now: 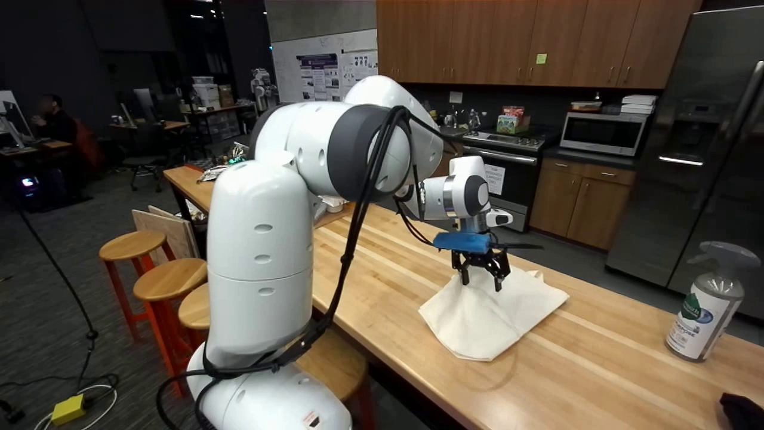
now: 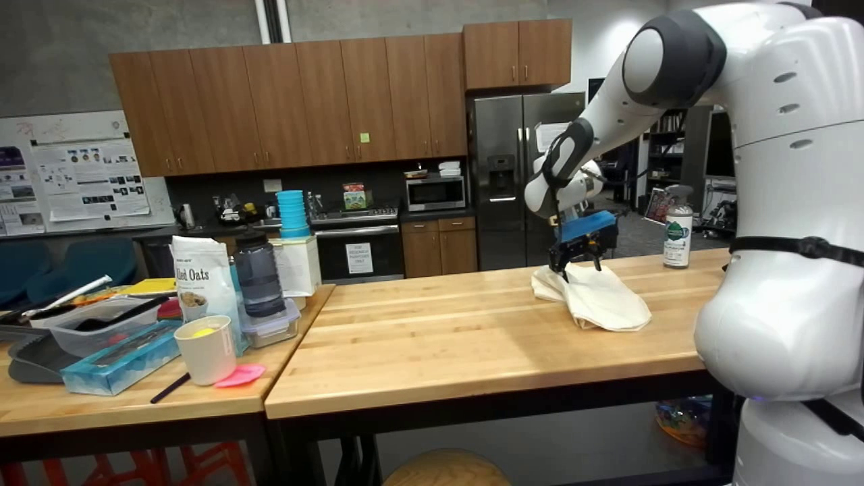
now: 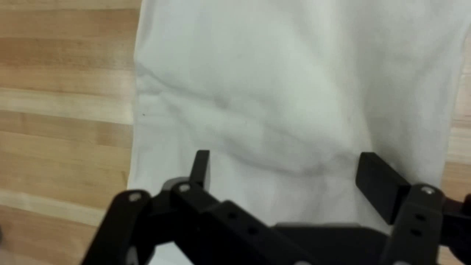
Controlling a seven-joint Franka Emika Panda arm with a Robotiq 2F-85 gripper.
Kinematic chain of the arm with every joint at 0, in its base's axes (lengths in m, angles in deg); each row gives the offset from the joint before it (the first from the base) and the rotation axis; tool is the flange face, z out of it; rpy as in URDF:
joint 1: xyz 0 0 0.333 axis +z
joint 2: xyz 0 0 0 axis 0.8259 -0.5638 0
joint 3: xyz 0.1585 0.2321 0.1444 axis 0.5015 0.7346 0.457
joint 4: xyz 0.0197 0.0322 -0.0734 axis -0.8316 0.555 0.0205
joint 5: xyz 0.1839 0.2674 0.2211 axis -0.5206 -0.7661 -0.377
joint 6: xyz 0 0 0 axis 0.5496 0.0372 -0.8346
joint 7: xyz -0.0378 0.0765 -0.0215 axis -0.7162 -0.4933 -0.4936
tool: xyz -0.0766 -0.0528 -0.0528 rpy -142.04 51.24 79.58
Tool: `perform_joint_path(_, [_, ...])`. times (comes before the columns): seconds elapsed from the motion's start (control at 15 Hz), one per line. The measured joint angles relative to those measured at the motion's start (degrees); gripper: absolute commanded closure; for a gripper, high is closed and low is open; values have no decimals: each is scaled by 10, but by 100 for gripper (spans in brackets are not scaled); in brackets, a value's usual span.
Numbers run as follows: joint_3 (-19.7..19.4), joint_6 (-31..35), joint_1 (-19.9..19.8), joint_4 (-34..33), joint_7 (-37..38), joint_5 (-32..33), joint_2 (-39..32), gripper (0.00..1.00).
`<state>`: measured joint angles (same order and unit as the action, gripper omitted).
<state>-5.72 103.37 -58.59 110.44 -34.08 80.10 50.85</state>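
My gripper (image 1: 481, 285) points down over a cream cloth (image 1: 486, 325) that lies rumpled on the wooden table (image 1: 370, 269). Its jaws stand wide apart with nothing gripped between them. From the wrist view, the cloth (image 3: 239, 73) fills most of the picture, with soft creases crossing between the black fingers (image 3: 382, 187). The cloth (image 2: 611, 304) looks like a fabric bag or towel folded flat, raised in a ridge near the fingers. In an exterior view the fingertips (image 2: 598, 266) come very close to it; whether they touch it I cannot tell.
A spray bottle (image 1: 704, 319) stands on the table beyond the cloth. Near it, a dark item (image 1: 740, 411) lies at the table edge. An adjoining table carries an oats bag (image 2: 206, 280), a mug (image 2: 206, 351), a dark water bottle (image 2: 258, 277) and a tissue box (image 2: 121, 358). Stools (image 1: 170, 279) line the side.
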Motion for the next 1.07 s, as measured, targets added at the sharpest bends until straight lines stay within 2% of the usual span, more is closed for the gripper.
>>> perform_joint_path(0.2, [13, 0, 17, 0, -15, 0, 1, 0])
perform_joint_path(0.53, [12, 0, 18, 0, -26, 0, 2, 0])
perform_joint_path(0.6, [12, 0, 18, 0, -26, 0, 2, 25])
perform_joint_path(0.73, [12, 0, 18, 0, -26, 0, 1, 31])
perform_joint_path(0.87, [12, 0, 18, 0, -26, 0, -1, 47])
perform_joint_path(0.93, [12, 0, 18, 1, -25, 0, -2, 30])
perform_joint_path(1.0, [12, 0, 18, 1, -25, 0, -4, 39])
perform_joint_path(1.07, [12, 0, 18, 1, -25, 0, -5, 71])
